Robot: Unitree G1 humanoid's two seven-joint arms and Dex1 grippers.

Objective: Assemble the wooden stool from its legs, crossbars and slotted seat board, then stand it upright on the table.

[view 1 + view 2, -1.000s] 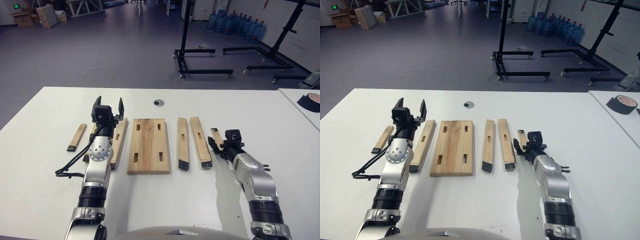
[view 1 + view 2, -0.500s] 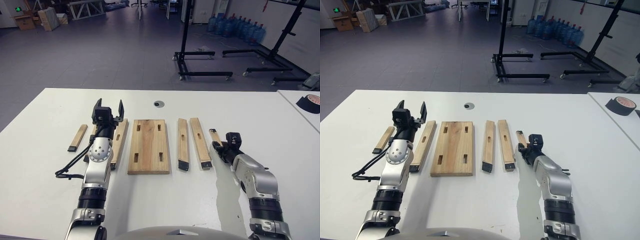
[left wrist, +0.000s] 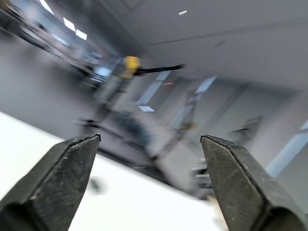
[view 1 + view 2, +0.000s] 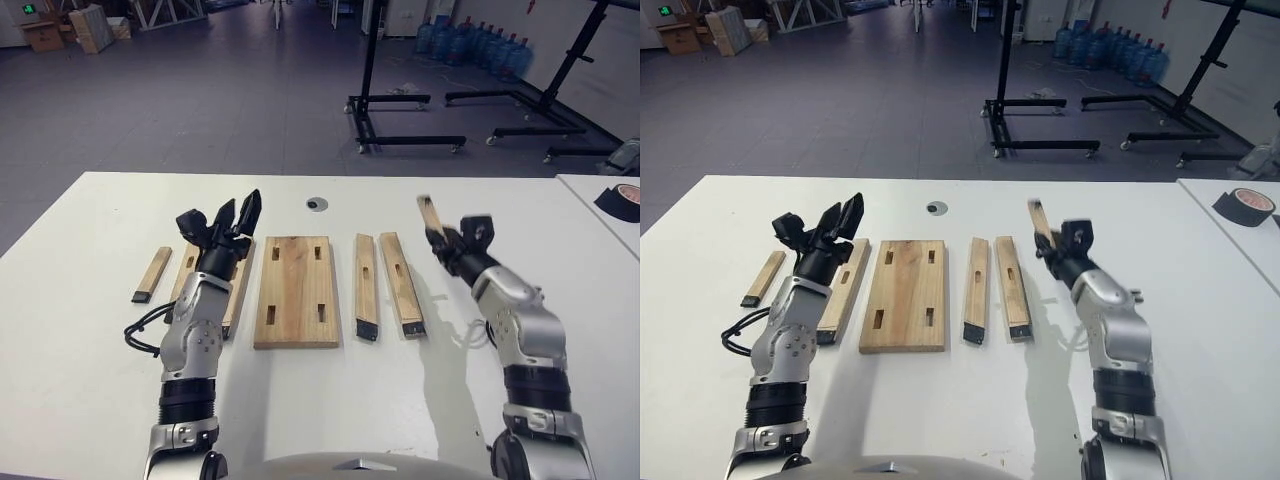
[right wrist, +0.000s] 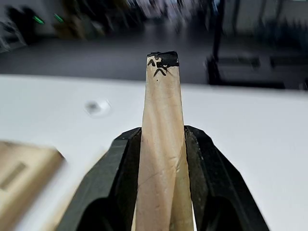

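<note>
While left gripper (image 3: 150, 139) tilts up, jaws spread, right gripper (image 5: 162, 134) has lifted clamped crossbar (image 4: 429, 214) off table (image 4: 80, 350).

The seat board (image 4: 297, 290) and crossbar (image 5: 162, 144) are pale, matt, grained wood. The table (image 4: 90, 330) is smooth and white. The left gripper (image 3: 150, 137) has matt black, finely textured fingers.

silver arms (image 4: 193, 335), black joints, black wedge fingers (image 3: 53, 178), black cable (image 4: 128, 333).
</note>
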